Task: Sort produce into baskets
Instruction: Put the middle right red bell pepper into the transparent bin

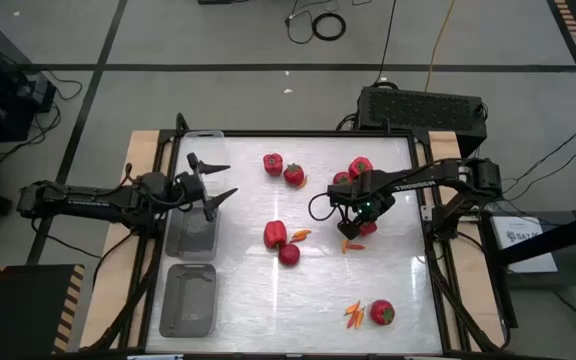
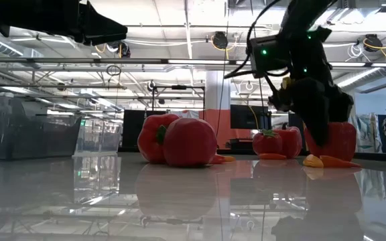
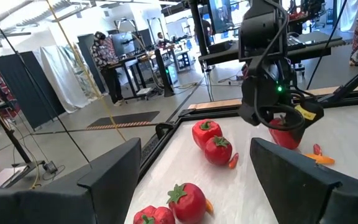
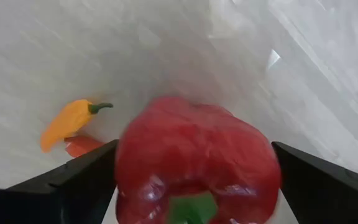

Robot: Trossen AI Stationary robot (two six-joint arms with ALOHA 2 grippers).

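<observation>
My right end effector (image 4: 194, 180) sits low on the desk (image 1: 318, 290), its fingers spread around a red bell pepper (image 4: 197, 165) that lies between them. A small orange chili (image 4: 67, 123) lies just beside it.

My left end effector (image 1: 213, 185) hangs spread above a clear bin (image 1: 193, 235).

The desk is white and shiny. The low view shows a big room with ceiling lights.

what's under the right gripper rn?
A red bell pepper sits between the right gripper fingers, on the table. An orange chili lies beside it. The high view hides the pepper's contact with the fingers.
</observation>
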